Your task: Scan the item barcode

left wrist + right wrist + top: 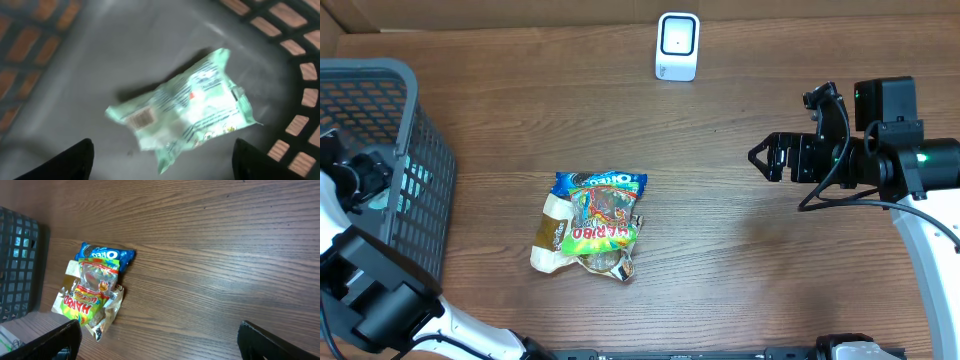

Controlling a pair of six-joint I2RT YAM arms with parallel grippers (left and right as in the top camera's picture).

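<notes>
Down on the floor of the basket a pale green packet is seen lying, its barcode turned up. Above it the left tool is held wide open, gripping nothing. Snack packets are piled on the bench, a scanner is stood near its far edge, and the right tool is spread wide, empty.

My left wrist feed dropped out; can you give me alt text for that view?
A pale green packet lies on the grey floor of the basket, barcode label facing the camera near its left end. The left gripper hangs open over it, dark fingertips at the bottom corners, holding nothing.
</notes>
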